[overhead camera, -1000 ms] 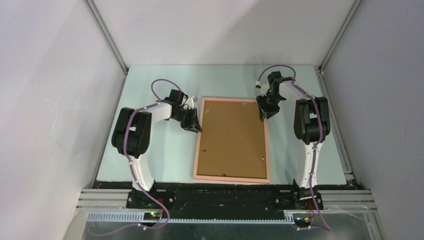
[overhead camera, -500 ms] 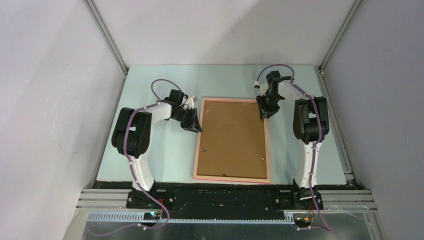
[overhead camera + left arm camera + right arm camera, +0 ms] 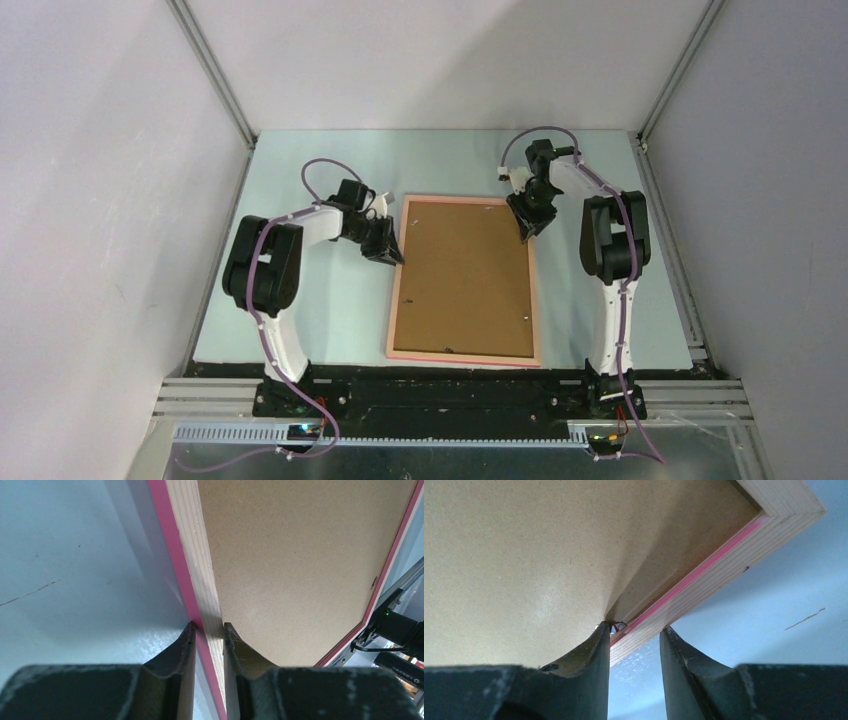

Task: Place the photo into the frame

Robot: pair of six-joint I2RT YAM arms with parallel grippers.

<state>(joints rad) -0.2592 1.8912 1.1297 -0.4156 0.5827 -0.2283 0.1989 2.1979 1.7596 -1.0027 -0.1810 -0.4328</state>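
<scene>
The frame (image 3: 463, 355) lies flat in the middle of the table, its pink-edged wooden rails around a brown backing board (image 3: 465, 275). The photo is hidden from every view. My left gripper (image 3: 392, 250) is shut on the frame's left rail. In the left wrist view its fingertips (image 3: 209, 626) pinch the rail (image 3: 192, 555) from both sides. My right gripper (image 3: 524, 225) sits at the right rail near the far corner. In the right wrist view its fingertips (image 3: 636, 628) straddle the rail (image 3: 734, 555), one tip inside against the board, the other on the outer edge.
The pale blue table mat (image 3: 320, 320) is bounded by grey walls on three sides. Aluminium posts (image 3: 215, 75) rise at the back corners. Both arm bases stand at the near edge. A small metal tab (image 3: 616, 626) shows at the rail's inner edge.
The right wrist has turned slightly in place at the right rail, and its jaws have narrowed onto the rail. The left arm and the frame have not moved.
</scene>
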